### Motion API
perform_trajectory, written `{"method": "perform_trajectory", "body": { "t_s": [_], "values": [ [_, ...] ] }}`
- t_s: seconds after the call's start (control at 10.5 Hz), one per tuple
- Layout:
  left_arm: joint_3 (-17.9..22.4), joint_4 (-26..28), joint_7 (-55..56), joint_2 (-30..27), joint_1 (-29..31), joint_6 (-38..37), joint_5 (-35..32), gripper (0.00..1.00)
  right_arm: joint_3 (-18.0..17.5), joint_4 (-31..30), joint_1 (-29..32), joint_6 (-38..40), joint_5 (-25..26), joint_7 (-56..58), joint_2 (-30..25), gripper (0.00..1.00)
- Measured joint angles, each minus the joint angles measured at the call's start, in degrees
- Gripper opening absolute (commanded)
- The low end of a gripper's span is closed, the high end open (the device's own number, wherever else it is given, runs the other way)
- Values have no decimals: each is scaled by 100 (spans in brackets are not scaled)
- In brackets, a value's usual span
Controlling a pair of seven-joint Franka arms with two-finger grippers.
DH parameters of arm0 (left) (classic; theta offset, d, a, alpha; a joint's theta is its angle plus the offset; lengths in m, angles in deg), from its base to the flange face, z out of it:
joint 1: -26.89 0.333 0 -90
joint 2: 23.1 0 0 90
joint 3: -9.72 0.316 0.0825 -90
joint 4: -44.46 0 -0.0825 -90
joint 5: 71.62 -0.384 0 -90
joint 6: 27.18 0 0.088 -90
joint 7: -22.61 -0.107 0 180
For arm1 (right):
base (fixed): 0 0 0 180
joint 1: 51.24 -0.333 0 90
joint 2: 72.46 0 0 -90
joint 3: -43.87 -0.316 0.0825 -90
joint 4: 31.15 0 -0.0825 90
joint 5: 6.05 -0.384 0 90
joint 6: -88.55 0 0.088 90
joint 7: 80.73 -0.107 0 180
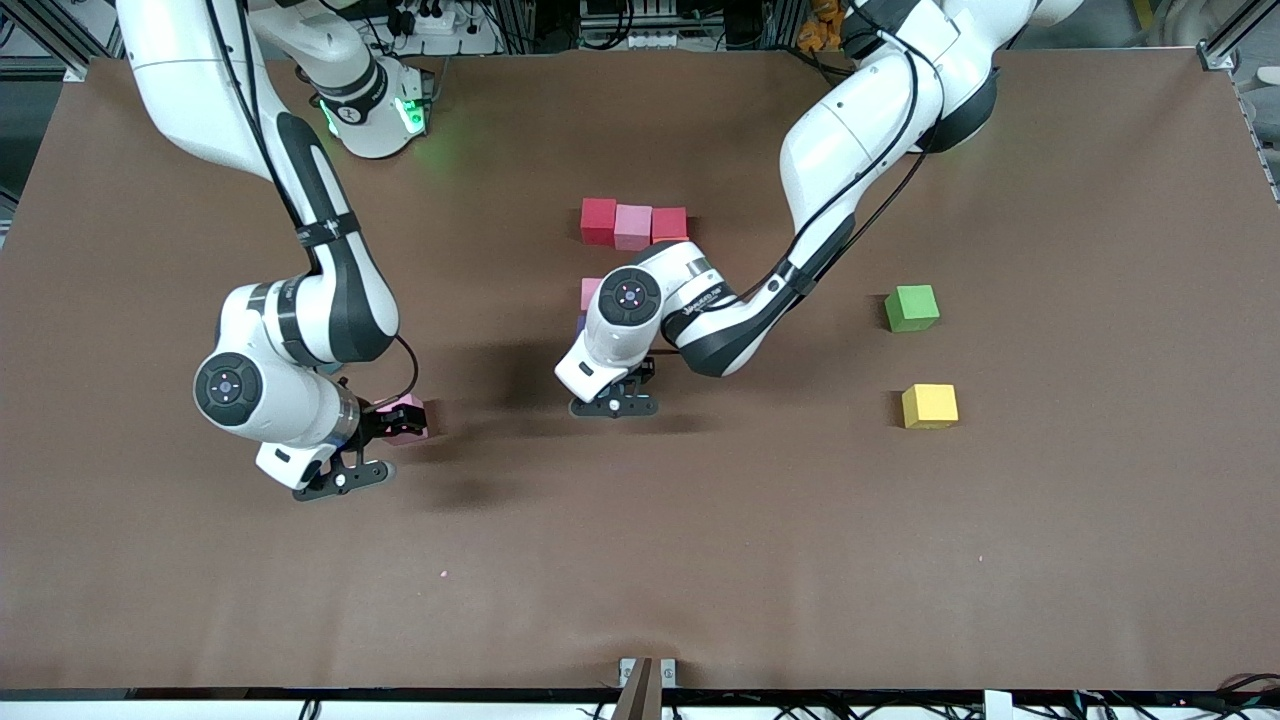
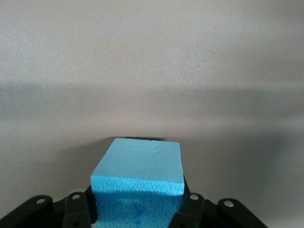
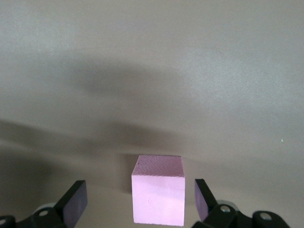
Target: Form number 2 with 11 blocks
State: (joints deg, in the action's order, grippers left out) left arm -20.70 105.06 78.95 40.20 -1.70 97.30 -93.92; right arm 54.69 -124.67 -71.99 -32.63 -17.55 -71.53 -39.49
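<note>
left gripper (image 2: 137, 216) pinches a light blue block (image 2: 140, 173) over mid-table. right gripper (image 3: 140, 202) gapes around a pink block (image 3: 158, 194) resting near its end; light, stiff foam, probably best squeezed on flat sides.

A red (image 1: 598, 220), pink (image 1: 632, 226), red (image 1: 669, 224) row of blocks; light blue cube (image 2: 138, 183) clamped; yellow cube (image 1: 929, 405) apart.

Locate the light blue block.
The light blue block sits clamped in the left gripper near mid-table, nearer the front camera than the red-pink-red row.
</note>
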Motion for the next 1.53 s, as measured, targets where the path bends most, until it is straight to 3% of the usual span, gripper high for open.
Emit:
{"method": "perform_trajectory", "body": {
  "t_s": [0.76,1.24,1.53],
  "values": [
    [-1,-90,30,-147,-50,-132,107,100,103,-536,260,285,4,200,-446,100],
    [11,-162,54,-988,504,-1675,113,100,24,-545,171,-69,2,236,-396,100],
    [11,-159,46,-1411,997,-2889,145,100,-2,-623,-165,-707,2,237,37,100]
  ]
}}
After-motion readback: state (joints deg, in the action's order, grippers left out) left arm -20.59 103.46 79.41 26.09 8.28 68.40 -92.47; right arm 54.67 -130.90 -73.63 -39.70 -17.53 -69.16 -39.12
